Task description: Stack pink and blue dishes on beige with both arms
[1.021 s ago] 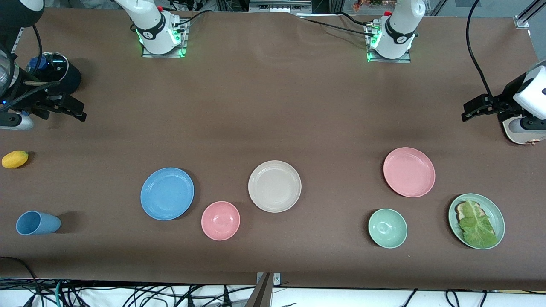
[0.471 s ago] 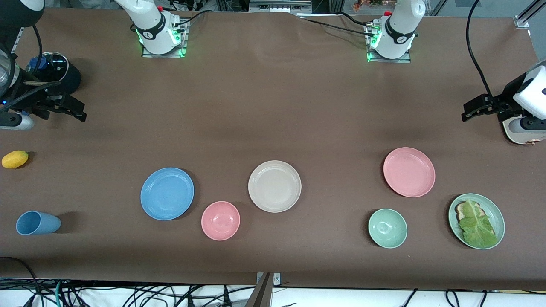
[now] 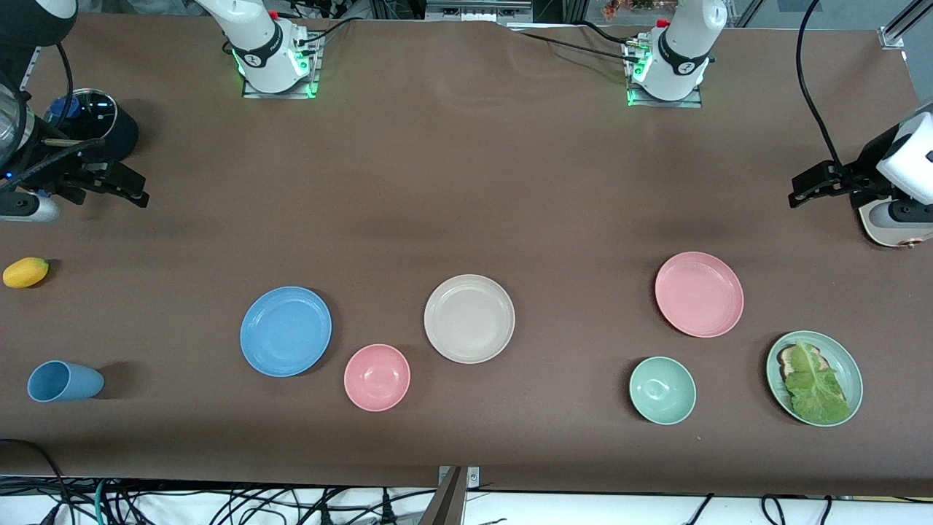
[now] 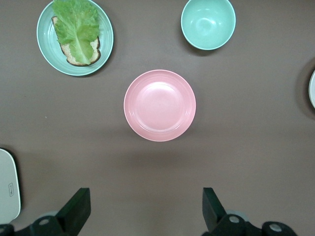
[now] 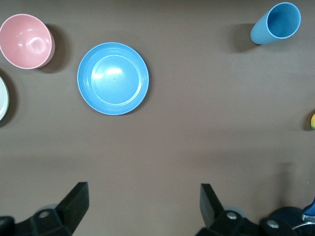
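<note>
The beige plate (image 3: 469, 319) lies mid-table, with nothing on it. Toward the right arm's end lies the sky-blue plate (image 3: 286, 331), which also shows whole in the right wrist view (image 5: 112, 78). The salmon-pink plate (image 3: 699, 294) lies toward the left arm's end and shows in the left wrist view (image 4: 160, 105). My right gripper (image 3: 136, 189) hangs open and empty (image 5: 144, 189) above bare table at its end. My left gripper (image 3: 799, 188) hangs open and empty (image 4: 146, 194) above bare table at the other end. Both are well apart from the plates.
A small pink bowl (image 3: 377, 377) sits between the blue and beige plates, nearer the camera. A mint bowl (image 3: 662, 390) and a mint plate with lettuce (image 3: 814, 378) lie near the pink plate. A blue cup (image 3: 64, 380) on its side and a yellow fruit (image 3: 25, 272) lie at the right arm's end.
</note>
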Controlling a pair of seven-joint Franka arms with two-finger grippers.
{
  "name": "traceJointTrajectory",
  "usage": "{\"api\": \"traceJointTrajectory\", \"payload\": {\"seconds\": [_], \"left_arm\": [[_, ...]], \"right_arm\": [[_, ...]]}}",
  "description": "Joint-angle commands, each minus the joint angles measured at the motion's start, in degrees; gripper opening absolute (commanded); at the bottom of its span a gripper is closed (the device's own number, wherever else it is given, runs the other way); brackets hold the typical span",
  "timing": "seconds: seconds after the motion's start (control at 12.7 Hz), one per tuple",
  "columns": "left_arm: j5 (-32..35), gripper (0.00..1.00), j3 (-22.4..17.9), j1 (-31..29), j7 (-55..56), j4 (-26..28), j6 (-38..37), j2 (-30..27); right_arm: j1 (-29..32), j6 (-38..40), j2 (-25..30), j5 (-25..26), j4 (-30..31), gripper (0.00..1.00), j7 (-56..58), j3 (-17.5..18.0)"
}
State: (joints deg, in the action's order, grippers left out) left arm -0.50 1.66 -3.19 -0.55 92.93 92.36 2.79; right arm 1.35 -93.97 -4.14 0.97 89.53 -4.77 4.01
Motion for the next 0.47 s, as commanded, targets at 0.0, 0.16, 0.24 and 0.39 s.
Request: {"api": "traceJointTrajectory", "payload": {"seconds": [0.0, 0.16, 0.24, 0.39], "left_arm": [[1.3, 1.0, 0.2, 0.0, -1.1, -0.1, 0.4, 0.0], [1.3, 1.0, 0.2, 0.0, -1.1, -0.1, 0.4, 0.0], [1.3, 1.0, 0.2, 0.0, -1.1, -0.1, 0.4, 0.0], [1.3, 1.0, 0.2, 0.0, -1.1, -0.2, 0.4, 0.2]], "right_arm": [[0.2, 0.5, -0.2, 1.0, -1.3, 1.0, 0.2, 0.6], [0.2, 0.5, -0.2, 0.8, -1.3, 1.0, 0.2, 0.6], [0.2, 0.5, -0.2, 1.0, -1.3, 1.0, 0.2, 0.6], [0.2, 0.5, -0.2, 1.0, -1.3, 1.0, 0.2, 0.6]]}}
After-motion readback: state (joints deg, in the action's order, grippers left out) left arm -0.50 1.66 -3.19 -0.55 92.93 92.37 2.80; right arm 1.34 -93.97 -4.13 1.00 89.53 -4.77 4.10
